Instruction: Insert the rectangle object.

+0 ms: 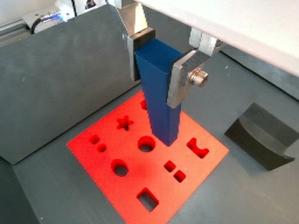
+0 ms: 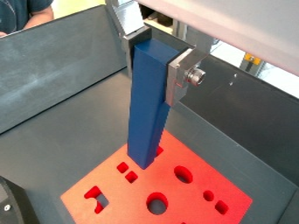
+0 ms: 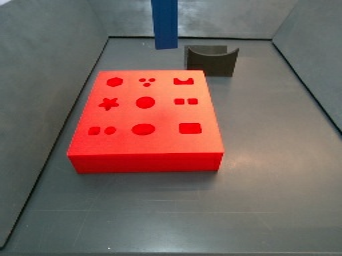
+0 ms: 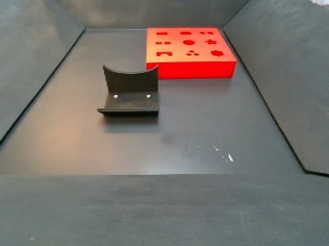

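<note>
1. Both wrist views show the end effector (image 1: 158,54) closed on the upper end of the blue bar (image 1: 160,96), a silver finger (image 2: 179,77) flat against one side.
2. The bar hangs upright above the red block (image 1: 140,166), its lower end clear of the top face.
3. In a wrist view the bar's lower end sits over the block's holes, near a round one (image 1: 146,144) and the star (image 1: 124,123).
4. In a side view the bar (image 3: 164,22) shows at 12 o'clock, above the counter (image 3: 267,150) beyond the block (image 3: 144,125); the end effector is out of frame.
5. The dark grey notched block (image 3: 211,59) stands at about 1 o'clock from the red block, apart from it.
6. In a side view the grey block (image 4: 129,91) lies at 8 o'clock from the red block (image 4: 190,51).
</note>
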